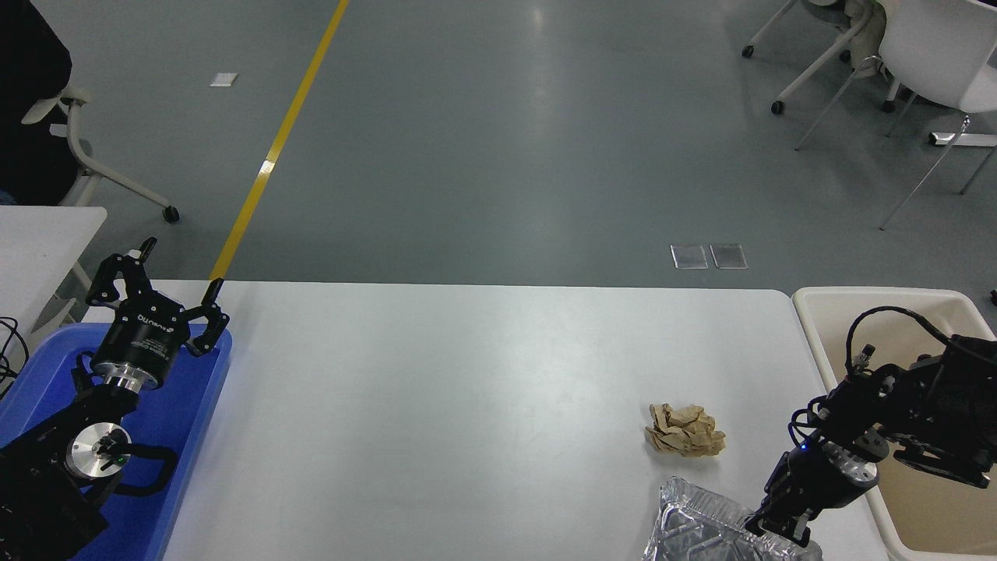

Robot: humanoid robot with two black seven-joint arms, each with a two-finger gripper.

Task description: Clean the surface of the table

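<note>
The table surface (467,405) is a large white top with rounded corners. A crumpled brown paper ball (685,430) lies on it right of the middle. A silver foil container (693,530) sits at the front edge, partly cut off by the picture. My right gripper (781,531) comes in from the right, points down and is shut on the container's right rim. My left gripper (167,292) is parked at the left over a blue tray, its fingers spread open and empty.
The blue tray (199,405) lies at the table's left end. A beige plastic bin (814,327) stands off the table's right end, under my right arm. A smaller white table (47,234) is at the far left. Chairs stand on the grey floor beyond.
</note>
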